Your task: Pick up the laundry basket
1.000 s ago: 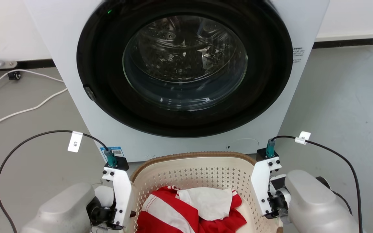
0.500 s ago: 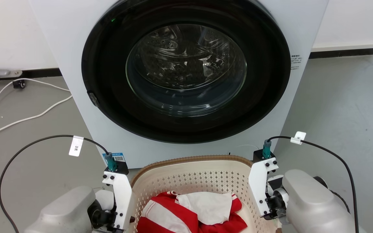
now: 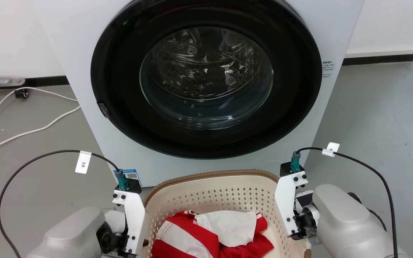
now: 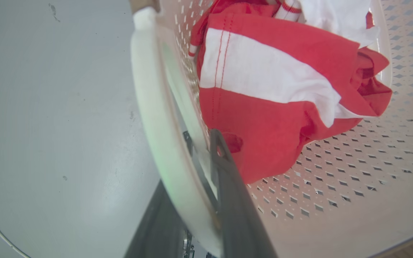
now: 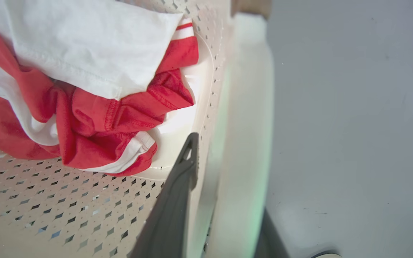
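Two grippers clamp the laundry basket [image 3: 210, 175] from either side at the near edge of the scene. The left gripper [image 4: 195, 161] straddles the white left handle [image 4: 149, 107]. One dark finger [image 4: 228, 186] lies along the inside of the perforated wall and the other runs outside beneath the handle, so the narrow gap between them is filled with plastic. The right gripper [image 5: 228, 172] holds the right handle [image 5: 249, 107] the same way, with its inner finger [image 5: 177, 200] flat against the inside wall and its outer finger under the handle. Whether the basket's base touches the floor [image 3: 378, 107] cannot be told.

Inside the basket a red and white garment [image 3: 188, 236] lies bunched, and a white cloth [image 3: 229, 225] rests on top of it toward the right. The brown woven-look rim [image 3: 177, 179] curves along the basket's far edge.

Just beyond that rim stands a white washing machine [image 3: 81, 53], its round dark-framed glass door [image 3: 206, 82] facing the robot. Grey floor spreads on both sides of it. A white cable [image 3: 31, 123] snakes across the floor to the left of the machine, and a white wall [image 3: 9, 36] rises at the far end.
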